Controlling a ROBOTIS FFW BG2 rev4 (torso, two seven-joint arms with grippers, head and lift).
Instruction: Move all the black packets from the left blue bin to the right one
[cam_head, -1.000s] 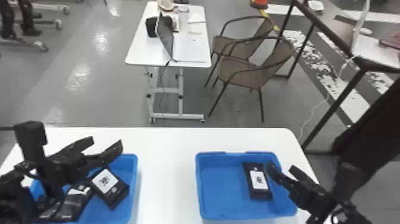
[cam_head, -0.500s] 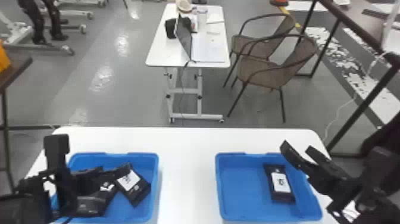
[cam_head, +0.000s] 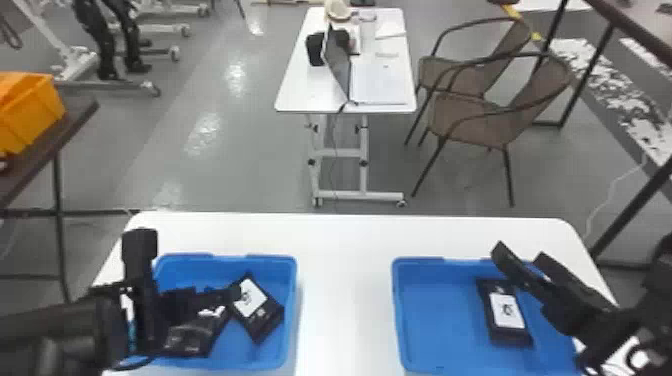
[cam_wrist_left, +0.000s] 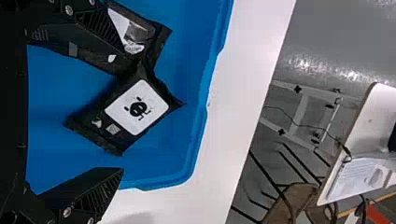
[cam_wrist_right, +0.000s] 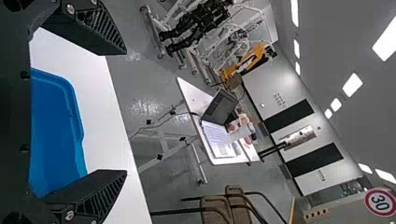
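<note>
Two packets (cam_wrist_left: 137, 109), seemingly touching, near bin rim (cam_wrist_left: 201, 135)

Left bin (cam_head: 270, 355) and right bin (cam_head: 435, 320): solid blue. Packet (cam_wrist_left: 102, 116) in left bin: black; label (cam_wrist_left: 156, 101) white with black figure (cam_wrist_left: 137, 109). Counter (cam_head: 345, 295): plain white. Crate (cam_head: 32, 112): orange. Floor (cam_head: 240, 170): grey. Chair (cam_head: 472, 122): brown, dark frame.

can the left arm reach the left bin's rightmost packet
Likely yes: the left claw is open above the left bin, and that black packet lies label up, though one end meets another packet.
</note>
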